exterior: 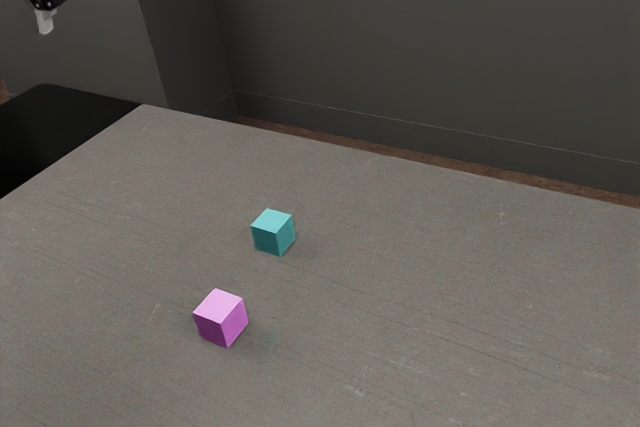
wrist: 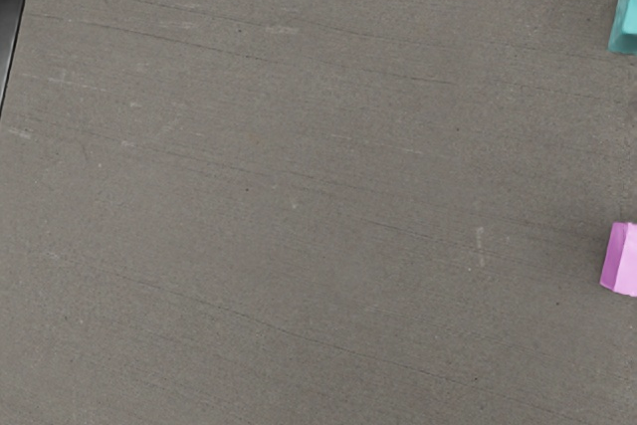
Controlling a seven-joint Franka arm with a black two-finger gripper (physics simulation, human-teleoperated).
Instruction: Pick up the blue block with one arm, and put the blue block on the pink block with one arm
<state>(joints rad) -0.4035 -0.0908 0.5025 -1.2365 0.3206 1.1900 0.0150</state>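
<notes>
Presently, in the exterior view, the gripper (exterior: pixel 45 19) is hanging high at the upper left corner, well above the table (exterior: pixel 450 297) and holding nothing. Whether it is open or closed cannot be told from this angle. The blue block (exterior: pixel 272 232) is resting on the table well apart from the gripper, lying below it and toward the exterior view's right. The pink block (exterior: pixel 221 317) is sitting near the blue block but apart from it, farther from the gripper again. Both are cubes standing flat, so no long axis is governing the grasp; only the turn of the faces is mattering.

Turning to the wrist view, the hand is looking down on bare table (wrist: pixel 299 196). The blue block (wrist: pixel 625 17) and the pink block (wrist: pixel 621 259) are both showing at one edge, partly cut off, so neither is lying under the gripper.

Judgement: the pick is not yet begun. The coming move is calling for a long travel sideways and down toward the blue block before any closing.
</notes>
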